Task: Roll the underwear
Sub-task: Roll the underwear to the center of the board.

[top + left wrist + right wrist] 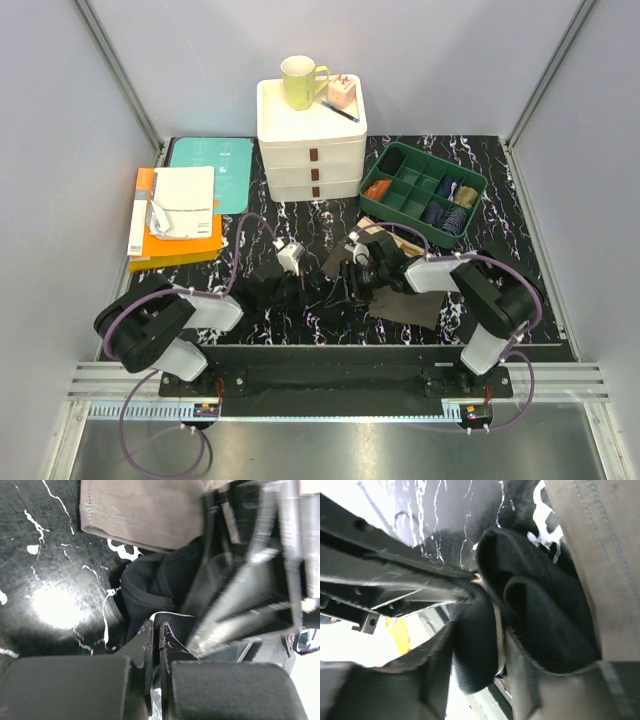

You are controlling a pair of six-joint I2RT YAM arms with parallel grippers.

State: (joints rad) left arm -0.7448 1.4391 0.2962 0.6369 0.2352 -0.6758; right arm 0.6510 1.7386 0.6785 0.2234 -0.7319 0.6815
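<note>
The black underwear [336,270] is bunched into a thick fold at the table's middle, between my two grippers. My left gripper [322,288] comes in from the left. In the left wrist view its jaws [156,627] are shut on the fold's beige-edged waistband, with the black cloth [150,590] just beyond. My right gripper [352,272] reaches in from the right. In the right wrist view it [479,630] stands open with a roll of the black cloth [535,610] lying between the fingers. The olive-brown underwear [405,300] [140,515] [600,555] lies flat beside the bundle.
A white drawer unit [311,150] with a yellow-green mug [300,82] on top stands at the back. A green divider tray [421,190] holding sock bundles sits back right. Books and papers [180,215] and a teal folder [210,165] lie at the left.
</note>
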